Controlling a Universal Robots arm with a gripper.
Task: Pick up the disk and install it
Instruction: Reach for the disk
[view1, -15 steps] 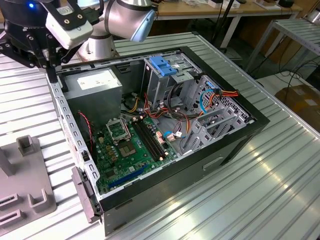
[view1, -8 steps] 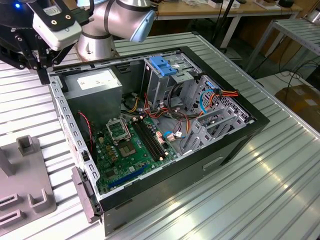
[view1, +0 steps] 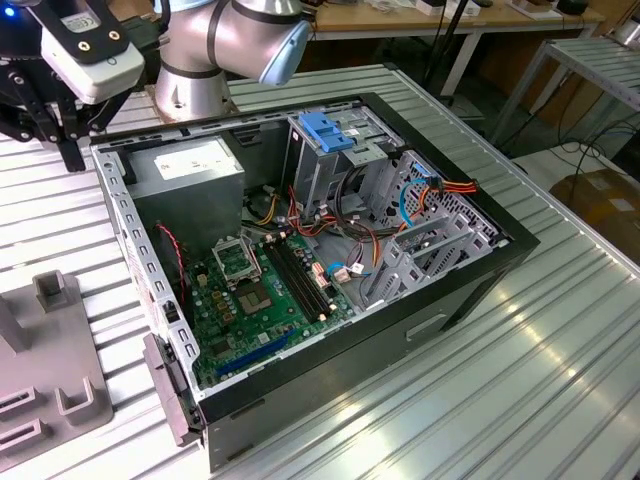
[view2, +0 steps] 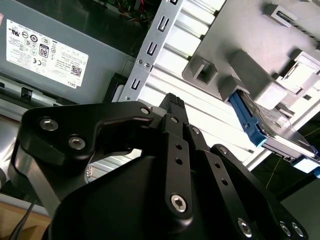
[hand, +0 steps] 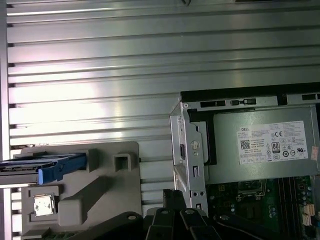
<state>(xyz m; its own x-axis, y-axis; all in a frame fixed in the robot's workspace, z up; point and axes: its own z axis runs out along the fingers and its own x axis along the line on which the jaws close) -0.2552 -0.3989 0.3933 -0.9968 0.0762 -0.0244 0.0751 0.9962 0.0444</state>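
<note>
Resting edgewise, blue-railed metal disk (view2: 247, 120)

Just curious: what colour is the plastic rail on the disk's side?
Blue. The disk shows its rail best in the second wrist view.

An open black metal computer case (view1: 450, 300) and a grey plastic holder block (view1: 50, 365) are set side by side on a ribbed silver aluminium table (view1: 560, 380).
</note>
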